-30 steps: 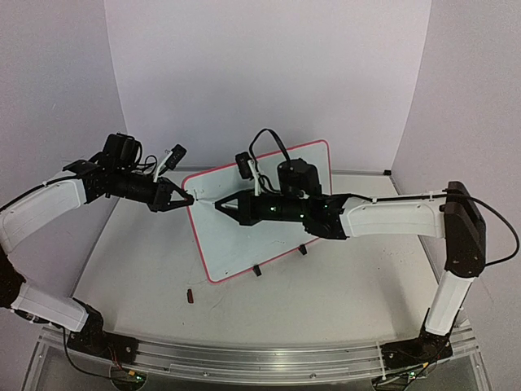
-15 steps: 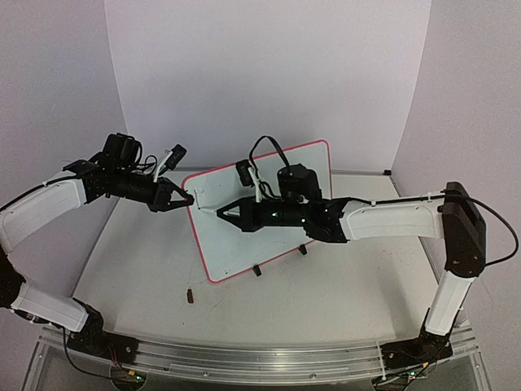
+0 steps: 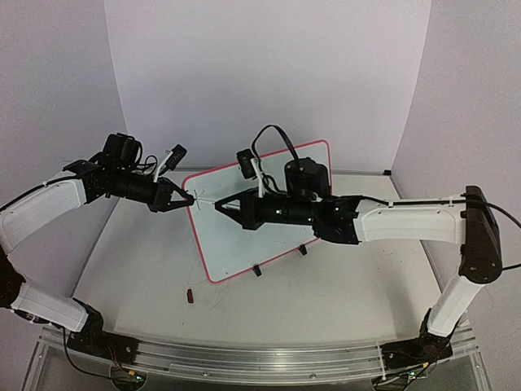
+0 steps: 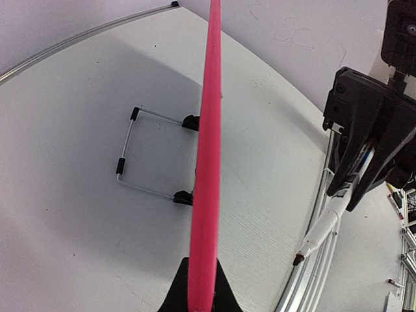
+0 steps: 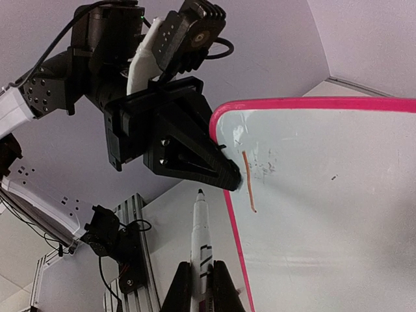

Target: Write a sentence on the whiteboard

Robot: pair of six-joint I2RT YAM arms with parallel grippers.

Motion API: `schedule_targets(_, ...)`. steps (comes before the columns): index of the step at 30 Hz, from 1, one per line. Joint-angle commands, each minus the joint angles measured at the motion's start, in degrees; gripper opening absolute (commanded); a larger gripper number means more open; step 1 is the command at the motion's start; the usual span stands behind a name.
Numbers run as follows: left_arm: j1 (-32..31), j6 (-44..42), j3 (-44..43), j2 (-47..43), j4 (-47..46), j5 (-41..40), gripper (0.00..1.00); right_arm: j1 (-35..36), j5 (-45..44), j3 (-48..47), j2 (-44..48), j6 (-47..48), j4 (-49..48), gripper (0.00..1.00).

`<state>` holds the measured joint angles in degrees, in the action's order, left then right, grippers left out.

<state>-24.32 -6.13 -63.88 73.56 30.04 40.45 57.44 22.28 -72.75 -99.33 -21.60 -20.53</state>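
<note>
The whiteboard (image 3: pixel 269 213), white with a red frame, stands tilted on its small feet at the table's middle. My left gripper (image 3: pixel 190 198) is shut on its upper left frame edge; in the left wrist view the red frame (image 4: pixel 209 130) runs edge-on between the jaws of the left gripper (image 4: pixel 201 260). My right gripper (image 3: pixel 218 204) is shut on a white marker (image 5: pixel 200 237), with the right gripper (image 5: pixel 201 263) clamped around the barrel. The dark tip hovers just left of the frame, off the board face. No sentence is in view; the board face (image 5: pixel 325 195) shows one short orange stroke (image 5: pixel 248 185) and faint smudges.
A small dark red cap (image 3: pixel 190 296) lies on the table in front of the board's lower left corner. The board's wire stand (image 4: pixel 130 156) sits behind it. An aluminium rail (image 3: pixel 244 358) runs along the near edge, and walls close in the back and sides.
The right arm's elbow has swung out to the right. Its gripper with the marker dipped slightly, then rose back near the board's left edge. The left arm and board have not moved.
</note>
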Motion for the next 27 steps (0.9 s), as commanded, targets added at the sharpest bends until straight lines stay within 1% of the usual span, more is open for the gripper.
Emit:
schedule_targets(1,-0.1,-1.3,-0.5,-0.9,-0.6,1.2,0.00,0.5,-5.4,-3.6,-0.8,2.2,-0.6,0.00)
schedule_targets(17,-0.2,-1.4,-0.5,-0.6,-0.5,1.5,0.00,0.7,-8.3,-8.5,-5.4,3.8,1.4,0.00)
schedule_targets(27,-0.1,-1.5,-0.6,-0.4,-0.5,1.5,0.00,0.7,-16.7,-6.4,-3.6,3.1,2.7,0.00)
